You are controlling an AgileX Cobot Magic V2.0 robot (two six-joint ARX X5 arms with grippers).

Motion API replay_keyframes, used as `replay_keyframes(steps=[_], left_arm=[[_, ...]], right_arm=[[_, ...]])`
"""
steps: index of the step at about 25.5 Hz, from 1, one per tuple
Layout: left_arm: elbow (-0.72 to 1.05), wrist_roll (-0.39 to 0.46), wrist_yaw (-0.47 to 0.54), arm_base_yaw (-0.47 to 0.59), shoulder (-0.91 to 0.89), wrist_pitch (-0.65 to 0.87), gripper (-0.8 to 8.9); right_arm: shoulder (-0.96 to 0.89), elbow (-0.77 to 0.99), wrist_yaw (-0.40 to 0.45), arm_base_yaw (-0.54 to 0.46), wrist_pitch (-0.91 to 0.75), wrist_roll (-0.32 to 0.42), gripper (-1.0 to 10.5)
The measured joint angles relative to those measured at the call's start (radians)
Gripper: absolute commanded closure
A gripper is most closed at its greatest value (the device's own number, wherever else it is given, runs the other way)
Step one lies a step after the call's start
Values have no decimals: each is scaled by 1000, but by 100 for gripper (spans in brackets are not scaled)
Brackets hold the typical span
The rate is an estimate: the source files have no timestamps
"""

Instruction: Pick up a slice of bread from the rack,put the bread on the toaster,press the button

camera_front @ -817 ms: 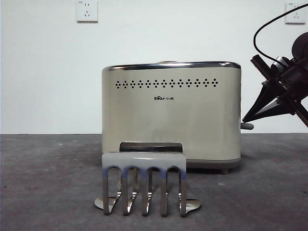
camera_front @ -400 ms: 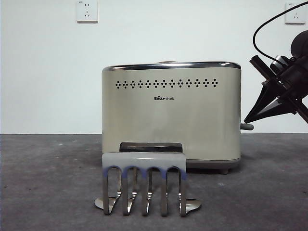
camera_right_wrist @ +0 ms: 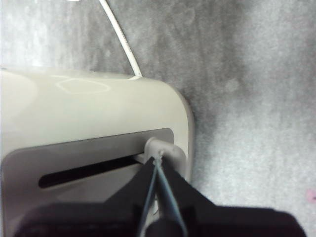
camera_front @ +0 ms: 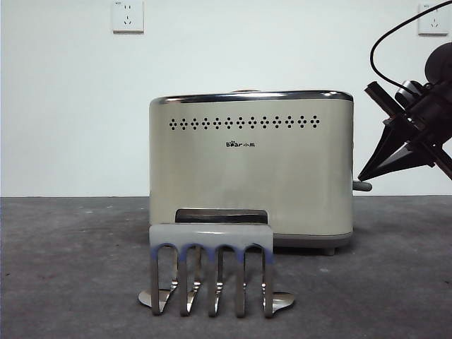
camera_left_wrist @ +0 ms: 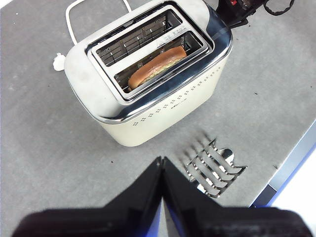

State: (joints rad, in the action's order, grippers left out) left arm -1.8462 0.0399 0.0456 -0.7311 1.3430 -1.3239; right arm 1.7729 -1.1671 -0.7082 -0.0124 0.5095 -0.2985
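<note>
bread point(camera_left_wrist: 157, 66) down in toaster point(camera_front: 251, 169) slot, rack point(camera_front: 212, 272) bare | right pincer point(camera_right_wrist: 157, 160) closed, empty, tip at button point(camera_right_wrist: 160, 148), lever low in its slot – press judged under way or done | left pincer point(camera_left_wrist: 162, 165) closed, empty, waiting above surface point(camera_front: 70, 268)

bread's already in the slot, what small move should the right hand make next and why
Probably lift the right hand off the button and back away. The slice of bread sits low in a toaster slot, and the shut hand rests on the lever at the bottom of its track, so the press looks done. The rack holds nothing.
</note>
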Motion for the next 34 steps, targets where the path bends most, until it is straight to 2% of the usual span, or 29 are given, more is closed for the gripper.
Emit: replay_keyframes(steps=[12, 22, 29, 34], left_arm=[[0, 0, 0, 0, 0, 0, 821], [0, 0, 0, 0, -1, 0, 821], [0, 0, -4, 0, -1, 0, 821], [0, 0, -49, 0, -1, 0, 821]], right_arm=[[-1, -2, 19, 13, -2, 1, 954], [-2, -2, -6, 14, -4, 11, 954], [-48, 5, 39, 21, 31, 19, 954], [-118, 11, 55, 23, 40, 20, 954]])
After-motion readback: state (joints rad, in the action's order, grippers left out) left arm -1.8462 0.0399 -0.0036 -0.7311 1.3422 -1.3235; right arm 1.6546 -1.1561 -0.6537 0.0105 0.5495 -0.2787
